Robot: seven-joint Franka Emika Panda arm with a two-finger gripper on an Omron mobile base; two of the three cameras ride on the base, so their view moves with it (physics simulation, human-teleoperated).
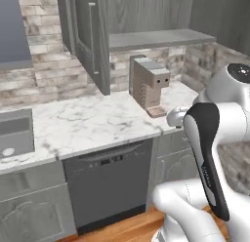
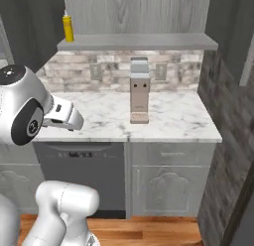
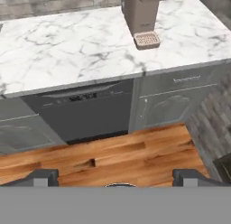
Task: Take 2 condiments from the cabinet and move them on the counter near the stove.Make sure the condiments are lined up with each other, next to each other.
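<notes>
A yellow squeeze bottle (image 2: 68,28), one of the condiments, stands upright at the far left of the open cabinet's pale shelf board (image 2: 144,41). The same shelf (image 1: 161,39) runs behind the open cabinet door (image 1: 91,38). The white marble counter (image 1: 93,121) lies below it. My gripper (image 3: 117,179) is open with nothing between its dark fingertips (image 3: 45,175). It hangs in front of the counter edge, well below the shelf, and faces the counter (image 3: 67,42), the base cabinets and the wood floor. The stove is out of view.
A brown coffee machine (image 2: 139,91) stands on the counter against the brick wall, its drip tray (image 3: 146,39) towards me. A dark dishwasher front (image 3: 81,112) sits under the counter beside panelled base cabinets (image 3: 176,101). A sink (image 1: 14,133) is at the far left.
</notes>
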